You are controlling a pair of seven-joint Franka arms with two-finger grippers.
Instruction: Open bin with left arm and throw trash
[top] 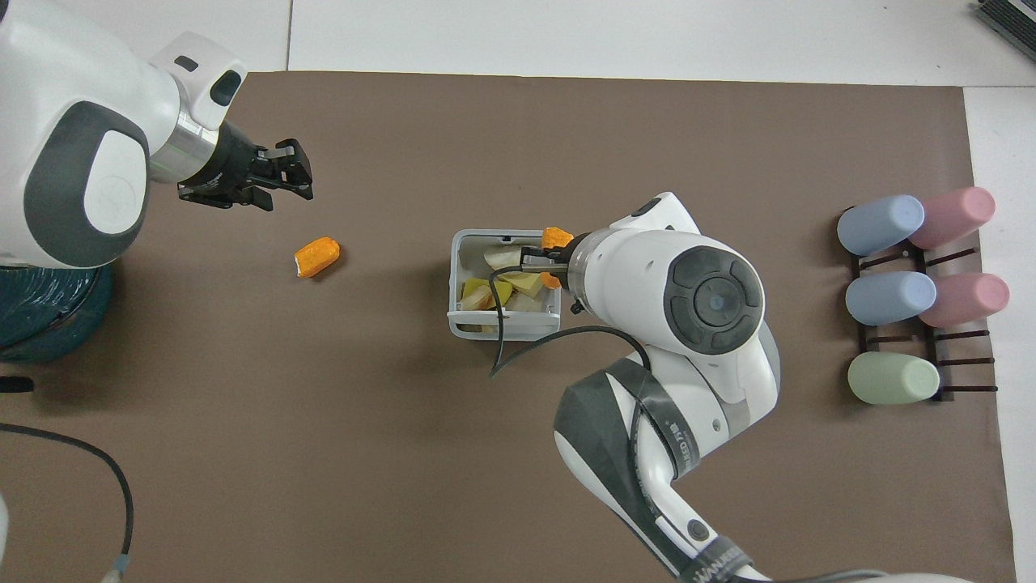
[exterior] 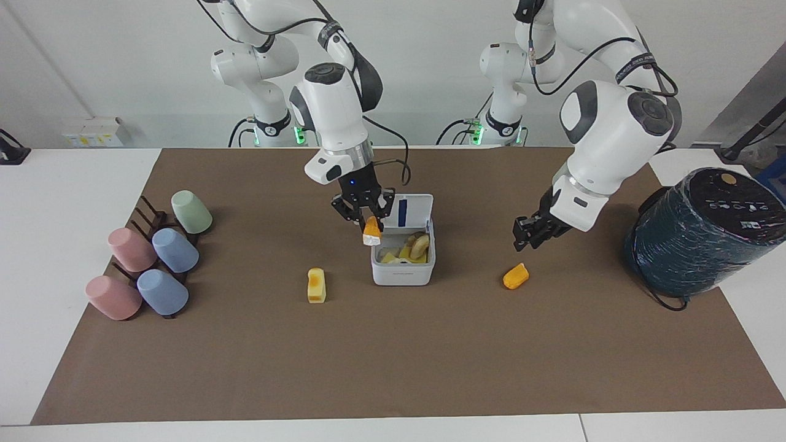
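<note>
Facing camera looks from high across; overhead looks steeply down; both share the bin [exterior: 402,270].

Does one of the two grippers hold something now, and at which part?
The right gripper holds an orange wedge by its orange upper end, over the open bin. The left gripper holds nothing.

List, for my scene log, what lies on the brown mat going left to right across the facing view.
Cup rack → yellow block → open bin → orange wedge → teal wrapped cylinder.
</note>
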